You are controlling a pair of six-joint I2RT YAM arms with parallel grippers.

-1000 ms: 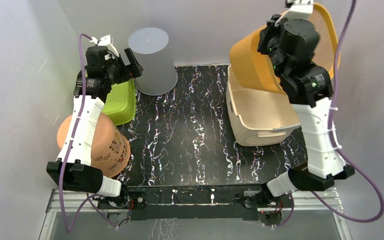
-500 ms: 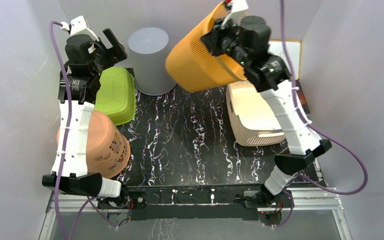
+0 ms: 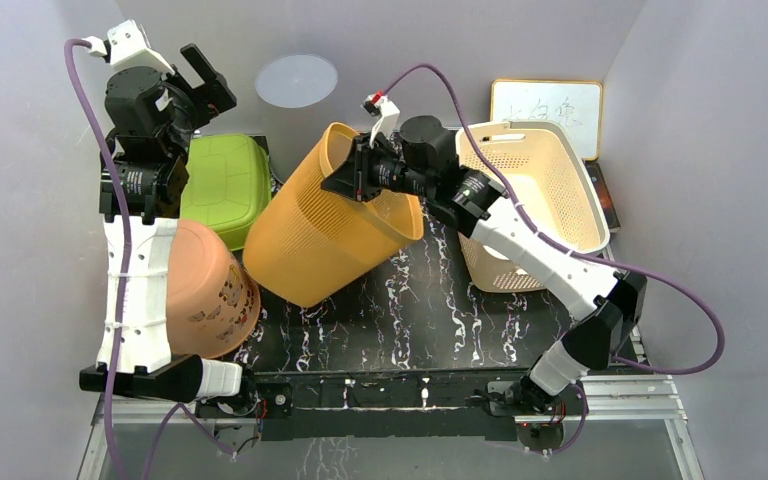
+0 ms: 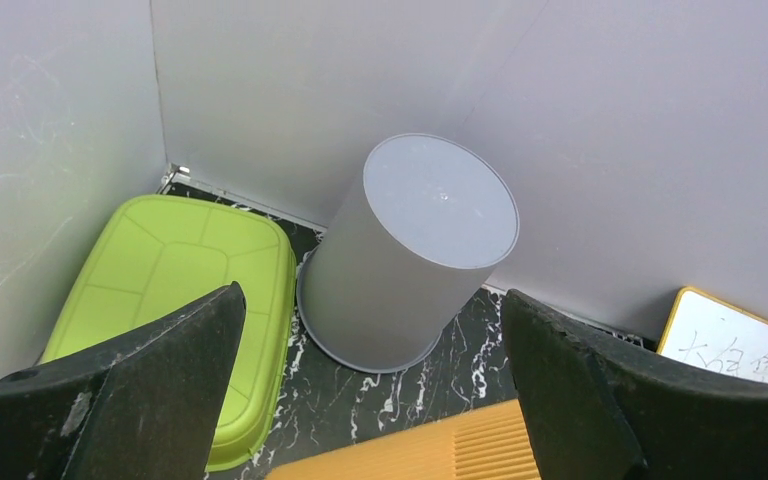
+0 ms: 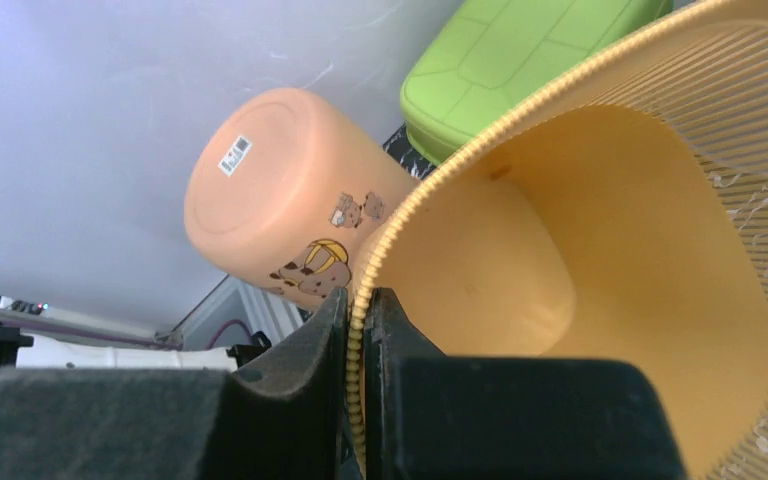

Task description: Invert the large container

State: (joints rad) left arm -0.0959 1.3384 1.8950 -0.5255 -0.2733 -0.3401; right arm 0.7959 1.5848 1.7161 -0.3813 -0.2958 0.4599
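I am looking down at the black table [image 3: 390, 310] with white streaks, the biggest thing here. The big yellow basket [image 3: 320, 240] is hanging tipped on its side over the left middle of the table. Its open mouth is pointing toward the back right and its closed bottom is pointing toward the front left. I cannot tell if its bottom is touching the table. The cream basket [image 3: 550, 190] is sitting on the right side with its mouth up. The peach tub [image 3: 210, 290] with little animal pictures is standing upside down at the front left, just beside the yellow basket. The green tub [image 3: 225, 190] is sitting upside down behind it. The grey bin [image 4: 410, 260] is standing upside down by the back wall, right next to the green tub. A small whiteboard [image 3: 545, 105] is leaning at the back right. The right gripper [image 5: 360, 330] is squeezing the yellow basket's rim, with one of its fingers [image 5: 310, 350] outside and the other inside. The left gripper [image 4: 370, 300] is hanging high over the back left corner, its fingers spread wide and holding nothing.
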